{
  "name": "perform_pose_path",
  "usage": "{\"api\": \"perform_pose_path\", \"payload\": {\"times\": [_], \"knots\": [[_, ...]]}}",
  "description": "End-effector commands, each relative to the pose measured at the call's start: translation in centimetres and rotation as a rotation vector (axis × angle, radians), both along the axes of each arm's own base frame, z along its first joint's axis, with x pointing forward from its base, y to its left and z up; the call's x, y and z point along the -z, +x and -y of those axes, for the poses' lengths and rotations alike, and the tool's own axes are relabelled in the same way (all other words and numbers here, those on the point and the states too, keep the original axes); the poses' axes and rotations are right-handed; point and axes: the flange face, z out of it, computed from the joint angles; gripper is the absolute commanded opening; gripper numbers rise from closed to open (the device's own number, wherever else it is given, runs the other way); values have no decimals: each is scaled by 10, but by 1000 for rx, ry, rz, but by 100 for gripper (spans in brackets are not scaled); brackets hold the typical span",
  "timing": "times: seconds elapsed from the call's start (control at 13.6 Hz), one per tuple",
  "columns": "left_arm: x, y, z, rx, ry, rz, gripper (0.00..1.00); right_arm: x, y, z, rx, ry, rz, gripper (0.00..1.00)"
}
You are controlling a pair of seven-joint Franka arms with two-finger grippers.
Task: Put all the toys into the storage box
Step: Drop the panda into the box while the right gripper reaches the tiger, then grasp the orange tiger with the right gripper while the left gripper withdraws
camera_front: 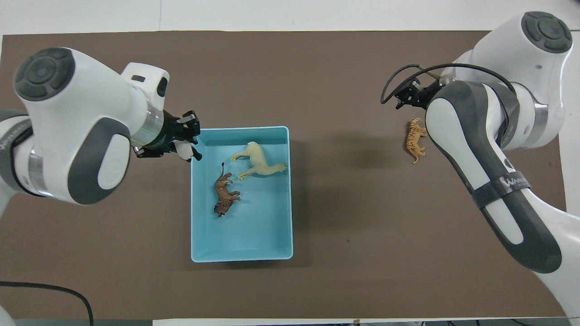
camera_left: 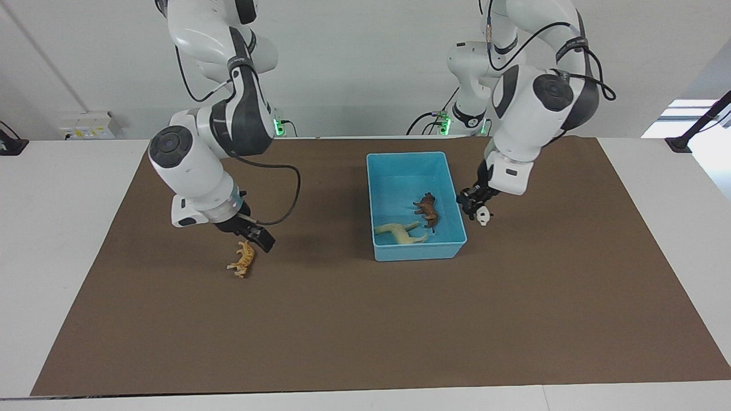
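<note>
Tiger [camera_left: 243, 260] loose; left jaws gripping panda [camera_left: 483, 216].

A robotics laboratory: two white Franka arms [camera_left: 205, 142] stood mounted at a white table [camera_left: 63, 228] covered by a brown mat [camera_left: 365, 319], before a plain white wall [camera_left: 354, 68] with a socket box [camera_left: 85, 125], cables trailing and green status lights glowing at the bases.
</note>
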Motion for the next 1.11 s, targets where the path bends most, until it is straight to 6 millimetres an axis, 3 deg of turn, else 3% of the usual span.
{"api": "perform_pose_path", "payload": {"times": [0.0, 0.07, 0.15, 0.22, 0.37, 0.52, 0.59, 0.74, 0.81, 0.88, 1.03], "knots": [[31, -42, 7, -8, 3, 10, 24, 27, -43, 4, 7, 3, 29, 100], [48, -54, 7, -8, -2, 36, 40, 31, -46, 5, 7, 2, 22, 100], [53, -63, 10, 3, -4, 48, 76, 34, -51, 6, -4, 2, 22, 100], [55, -67, 14, 10, -2, 44, 100, 43, -55, 11, -23, 0, 24, 100], [48, -62, 15, 12, -7, 56, 100, 49, -55, 32, -47, -3, 48, 100], [35, -53, 5, 1, -13, 69, 100, 50, -49, 38, -35, -8, 79, 100], [17, -43, 0, -9, -21, 90, 100, 53, -46, 39, -34, -10, 79, 100], [-16, -19, -30, 14, -14, 98, 100, 62, -44, 37, -36, -14, 80, 100], [-33, -11, -54, 41, -7, 80, 100, 73, -42, 39, -36, -19, 75, 100], [-49, -6, -84, 88, -1, 60, 100, 79, -40, 38, -74, -23, 89, 100], [-71, -6, -125, 188, 0, 25, 100, 85, -39, 38, -160, -27, 94, 100]]}}
